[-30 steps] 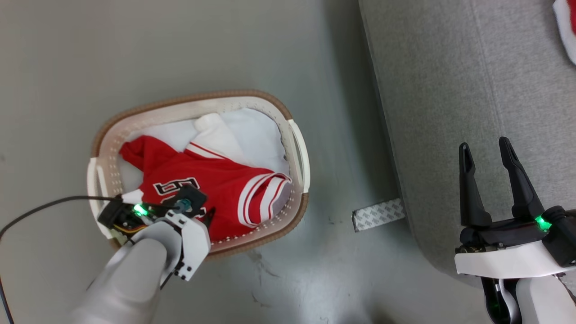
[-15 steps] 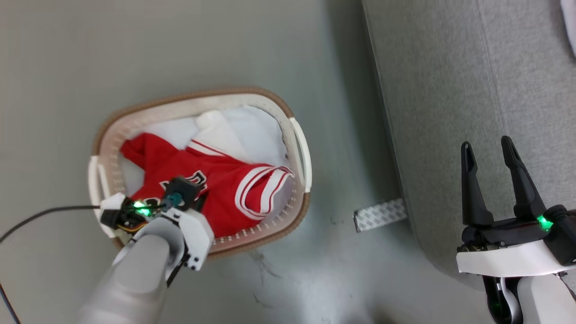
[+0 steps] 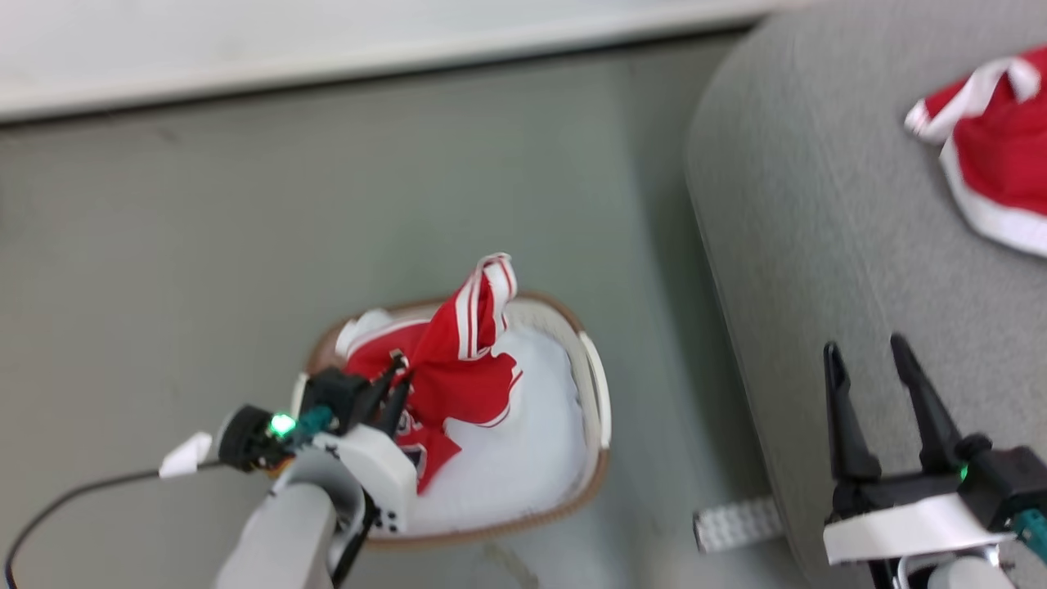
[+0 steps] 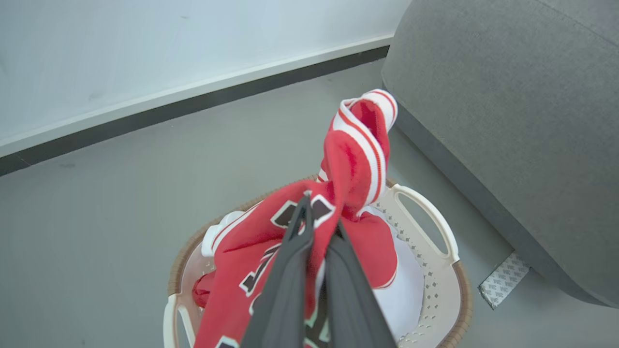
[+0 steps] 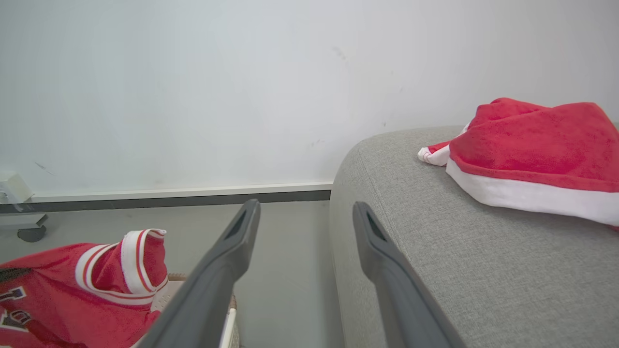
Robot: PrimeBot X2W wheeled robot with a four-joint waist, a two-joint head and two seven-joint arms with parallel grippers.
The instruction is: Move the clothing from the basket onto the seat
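Above the basket [image 3: 601, 466], at the left of the head view, the red jersey [image 3: 454, 368] hung bunched from the left claw [image 3: 394, 384], whose two dark fingers were pressed together on the cloth near its black-and-white number. One white-striped edge of the jersey stuck up higher than the claw, while its lower folds drooped toward the basket. Whether they touched the white pad [image 3: 523, 442] inside, I could not tell. The basket stood on the grey floor [image 3: 245, 245], near the sofa's left side but apart from it. On the sofa [image 3: 818, 245], at the far right, lay a second red garment [image 3: 998, 164] with white trim. The right claw [image 3: 865, 345] hovered over the sofa's near edge, fingers spread apart and holding nothing. A patterned strip [image 3: 728, 523] lay on the floor at the sofa's foot. A white wall [image 3: 327, 33] with a dark baseboard [image 4: 193, 102] ran along the far side.
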